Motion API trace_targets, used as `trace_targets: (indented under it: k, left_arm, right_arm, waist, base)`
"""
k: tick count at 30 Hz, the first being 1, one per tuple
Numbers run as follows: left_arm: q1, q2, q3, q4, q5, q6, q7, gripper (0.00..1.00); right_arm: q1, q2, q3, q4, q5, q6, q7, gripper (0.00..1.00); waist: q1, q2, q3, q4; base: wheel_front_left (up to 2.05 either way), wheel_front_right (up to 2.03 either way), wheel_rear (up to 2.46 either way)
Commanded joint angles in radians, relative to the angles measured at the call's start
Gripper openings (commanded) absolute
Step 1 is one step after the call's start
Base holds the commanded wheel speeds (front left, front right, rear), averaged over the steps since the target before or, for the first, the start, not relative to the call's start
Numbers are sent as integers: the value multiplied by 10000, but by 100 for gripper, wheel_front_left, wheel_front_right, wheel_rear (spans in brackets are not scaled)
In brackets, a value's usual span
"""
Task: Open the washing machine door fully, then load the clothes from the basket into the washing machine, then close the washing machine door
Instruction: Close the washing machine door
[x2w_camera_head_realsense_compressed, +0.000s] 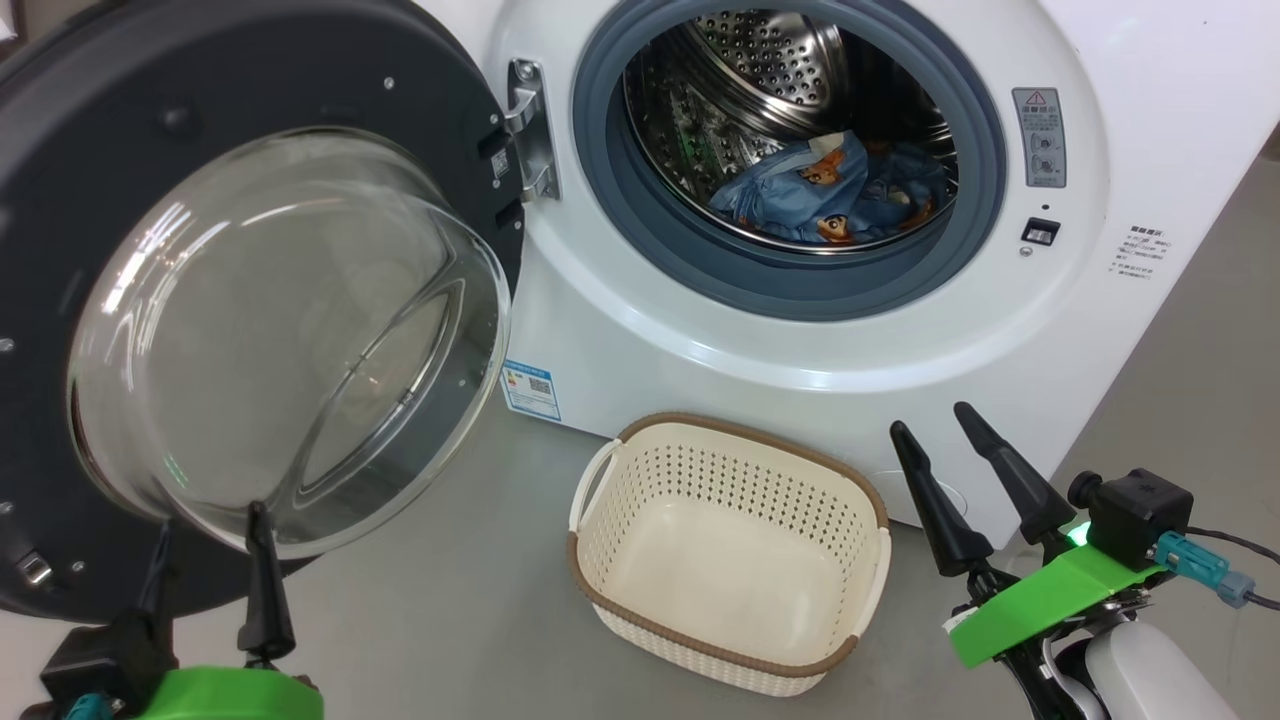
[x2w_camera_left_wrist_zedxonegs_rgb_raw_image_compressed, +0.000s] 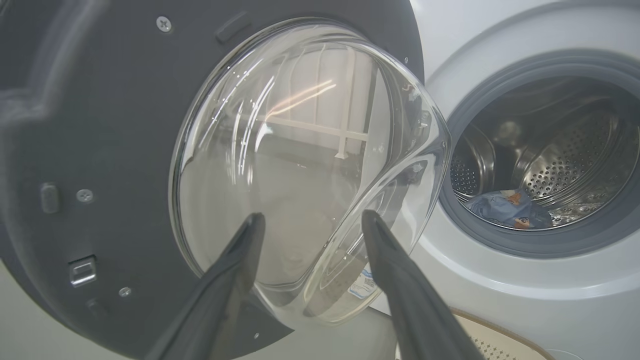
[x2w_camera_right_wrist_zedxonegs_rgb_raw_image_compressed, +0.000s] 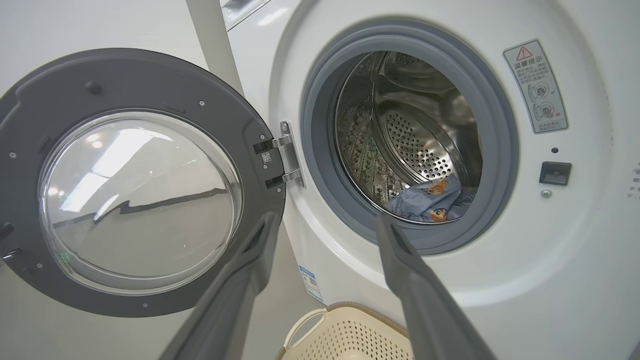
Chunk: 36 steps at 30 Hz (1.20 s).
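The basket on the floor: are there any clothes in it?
No, the basket has a bare cream bottom, and the blue printed clothes lie inside the drum of the washing machine.

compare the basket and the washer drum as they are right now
The basket is empty; the drum holds the blue printed clothes. The basket is cream plastic with a brown rim; the drum is shiny steel. The basket stands on the floor, opening upward; the drum opens forward inside the washing machine. Both have perforated walls.
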Motion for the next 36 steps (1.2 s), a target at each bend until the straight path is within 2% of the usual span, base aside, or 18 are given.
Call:
trace_targets:
  k: [1,3,4,5,6,7,11,16,20,25,30,32,36]
  left_arm:
    - [-69,209,374,-389,107,-30,-53,100]
    - [-93,241,395,-583,84,-44,-53,100]
    - [-123,254,419,-705,20,-58,-43,80]
    - [-163,281,451,-858,-57,-75,4,38]
    - [-220,322,487,-1056,-126,-88,67,13]
    - [-284,381,518,-1280,-187,-105,150,0]
    - [-697,677,672,-2281,-606,-227,630,0]
    - [-1714,1098,1210,-3432,-1833,-353,1536,0]
    - [-2761,1468,1914,-3640,-3114,-353,2294,0]
    - [-3940,2085,2968,-2903,-4451,-189,2931,0]
    - [-4889,2653,4035,-1593,-5735,30,3434,0]
    - [-5040,2807,4244,-1255,-5956,60,3538,0]
    - [-5519,3632,4985,402,-6577,39,3864,0]
  right_arm:
    - [105,-41,206,-216,18,16,-119,100]
    - [137,-40,184,-213,30,16,-119,100]
    - [155,-40,174,-211,33,16,-119,100]
    - [175,-39,164,-209,35,16,-119,100]
    - [192,-39,152,-208,37,16,-119,100]
    - [207,-41,138,-210,39,16,-119,100]
    - [231,-52,93,-209,31,16,-119,100]
    - [222,-83,89,-204,32,16,-119,100]
    - [179,-118,133,-205,49,16,-119,100]
    - [116,-178,186,-203,48,16,-119,100]
    - [102,-261,192,-191,47,16,-119,100]
    - [96,-279,195,-190,50,16,-119,100]
    - [50,-367,234,-187,56,16,-119,100]
  waist:
    - [0,0,-19,4]
    - [0,0,-39,22]
    - [0,0,-48,34]
    - [0,0,-55,47]
    - [0,0,-57,63]
    - [0,0,-56,81]
    - [0,0,-36,155]
    - [0,0,-14,226]
    - [0,0,14,185]
    - [0,0,100,-4]
    - [0,0,172,-241]
    - [0,0,182,-286]
    - [0,0,251,-472]
  base:
    - [0,0,0]
    - [0,0,0]
    - [0,0,0]
    - [0,0,0]
    - [0,0,0]
    - [0,0,0]
    - [0,0,0]
    - [0,0,0]
    - [0,0,0]
    - [0,0,0]
    - [0,0,0]
    - [0,0,0]
    - [0,0,0]
